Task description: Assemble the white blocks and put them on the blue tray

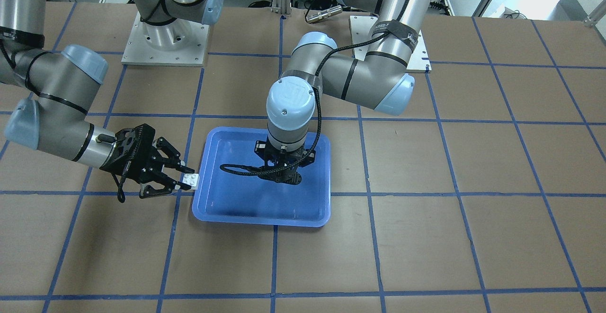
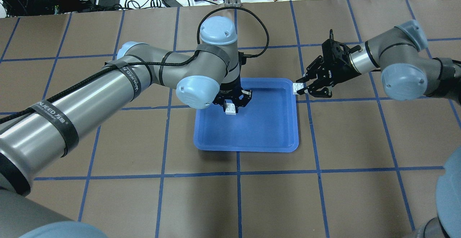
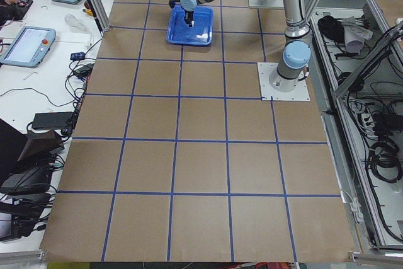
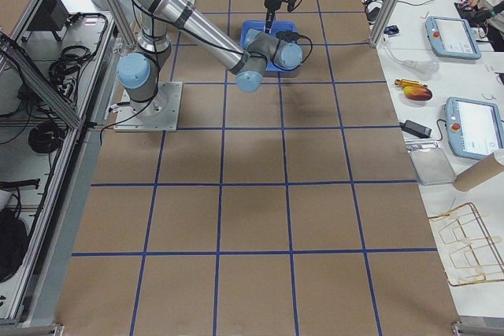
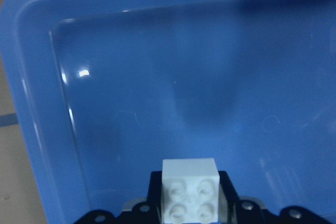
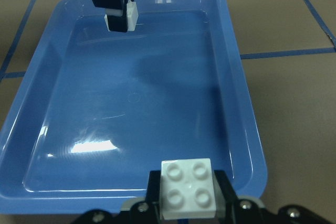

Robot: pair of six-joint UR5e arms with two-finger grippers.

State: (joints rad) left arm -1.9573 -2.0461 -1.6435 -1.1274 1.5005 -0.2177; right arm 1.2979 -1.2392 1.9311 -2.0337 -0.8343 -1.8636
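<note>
Two grippers at one tray, a block in each.

The left gripper [image 2: 231, 104] hangs over the tray [image 2: 248, 147], inside its rim, with the left block [image 2: 230, 109] between its fingers and the tray floor spreading beneath and ahead of it. The right gripper [image 2: 301, 86] sits outside the tray, just beside one corner, with the right block [image 2: 297, 88] between its fingertips at the rim. Ahead of the right gripper lies the whole tray, and across it, slightly to its left, stands the left gripper.

from the front, the left claw [image 1: 286, 177] hides its white block [image 2: 230, 108].
</note>
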